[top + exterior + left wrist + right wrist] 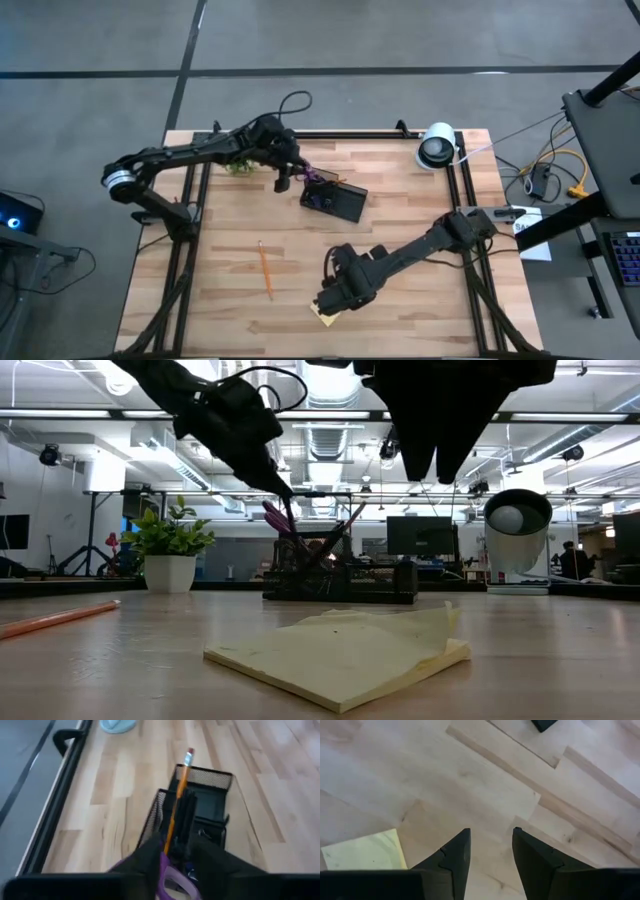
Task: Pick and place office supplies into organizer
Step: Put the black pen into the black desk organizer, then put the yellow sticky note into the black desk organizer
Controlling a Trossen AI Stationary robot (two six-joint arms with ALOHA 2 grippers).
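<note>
High view: I see the black mesh organizer (pixel 338 200) lying mid-table toward the far edge, and I place everything else off it. My left gripper (pixel 298 172) hangs right over the organizer's upright pen end. In the left wrist view its fingers (pixel 145 862) straddle the purple scissors handle (pixel 167 877), which sits in that compartment beside an orange pencil (pixel 179 787) with an eraser tip and a dark pen (pixel 187 817). I cannot tell whether the fingers pinch the handle or have let go of it.

My right gripper (pixel 335 297) hovers well on the near side of the organizer, above the yellow sticky-note pad (pixel 327 315). In the right wrist view its fingers (pixel 455 852) stand spread over bare wood with nothing between them, and the pad (pixel 365 852) lies just beside one finger.

A second orange pencil (pixel 265 270) lies loose on the table, near and left of the organizer. The small green plant (pixel 238 165) stands left of the organizer, and the round white-and-black device (pixel 436 147) is off to its far right.
</note>
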